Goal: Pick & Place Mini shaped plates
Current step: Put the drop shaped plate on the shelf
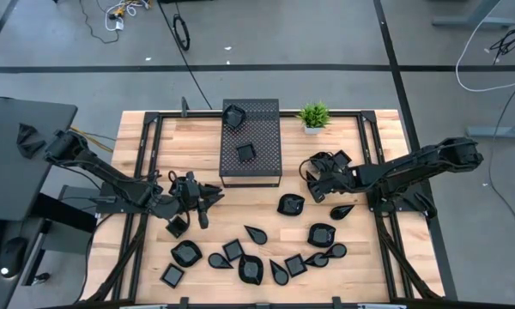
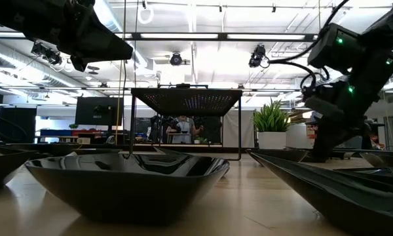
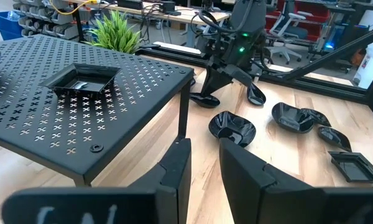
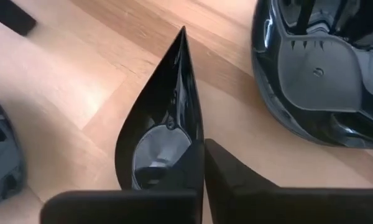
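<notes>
Several glossy black mini plates [image 1: 251, 268] lie scattered on the wooden table's near half, each flat on its base. Two more, a square plate [image 1: 245, 152] and another plate [image 1: 233, 114], sit on top of the black perforated box [image 1: 262, 129]. My right gripper [image 1: 312, 174] is to the right of the box, shut on a teardrop plate [image 4: 158, 124]. My left gripper [image 1: 204, 204] hovers near the box's near left corner, open and holding nothing, as the left wrist view of the left gripper [image 3: 205, 149] shows. My right gripper [image 4: 202, 152] pinches the teardrop plate by its side rim [image 4: 198, 134] near the wide round end, one finger inside the bowl and one outside. The plate's pointed tip [image 4: 183, 34] points away from the gripper. Whether the plate is lifted clear of the table, I cannot tell.
A small green potted plant [image 1: 313, 116] stands at the table's far edge, right of the box. A rounded plate [image 4: 323, 68] and another plate [image 4: 0, 155] lie close on either side of the held one. Black frame rails [image 1: 366, 146] run along the table's sides.
</notes>
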Controlling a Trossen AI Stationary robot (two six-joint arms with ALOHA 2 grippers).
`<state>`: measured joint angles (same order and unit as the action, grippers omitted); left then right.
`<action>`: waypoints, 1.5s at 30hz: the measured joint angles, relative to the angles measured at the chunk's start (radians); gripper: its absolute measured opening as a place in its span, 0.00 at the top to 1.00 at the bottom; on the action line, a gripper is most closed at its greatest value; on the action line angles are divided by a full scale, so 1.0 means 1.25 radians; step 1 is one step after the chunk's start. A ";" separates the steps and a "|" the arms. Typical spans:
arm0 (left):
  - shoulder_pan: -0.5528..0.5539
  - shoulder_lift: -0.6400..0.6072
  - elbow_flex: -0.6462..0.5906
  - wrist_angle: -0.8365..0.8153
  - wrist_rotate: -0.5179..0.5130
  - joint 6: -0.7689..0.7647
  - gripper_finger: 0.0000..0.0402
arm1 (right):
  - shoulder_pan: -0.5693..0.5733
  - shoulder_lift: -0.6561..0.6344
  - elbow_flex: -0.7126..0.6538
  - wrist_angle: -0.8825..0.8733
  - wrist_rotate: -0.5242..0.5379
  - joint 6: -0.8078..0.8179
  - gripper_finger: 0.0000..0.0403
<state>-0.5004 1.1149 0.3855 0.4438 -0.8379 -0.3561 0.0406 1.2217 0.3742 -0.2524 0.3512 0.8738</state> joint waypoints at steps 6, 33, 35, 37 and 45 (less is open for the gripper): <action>0.000 0.000 0.000 0.000 0.000 -0.001 0.78 | 0.036 -0.015 0.109 -0.070 -0.002 0.001 0.99; 0.000 0.000 0.000 0.002 -0.044 -0.012 0.78 | -0.251 0.170 0.543 0.130 -0.025 -0.329 1.00; 0.000 0.000 0.000 0.003 -0.048 -0.012 0.78 | -0.273 0.213 0.597 0.060 -0.034 -0.321 1.00; 0.000 0.000 0.000 0.003 -0.048 -0.012 0.78 | -0.290 0.250 0.642 0.004 -0.065 -0.308 1.00; 0.000 0.000 0.000 0.006 -0.048 -0.015 0.78 | -0.332 0.330 0.718 -0.089 -0.137 -0.244 0.98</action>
<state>-0.5005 1.1149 0.3855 0.4509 -0.8978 -0.3748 -0.3746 1.6344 1.2716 -0.3638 0.1801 0.5685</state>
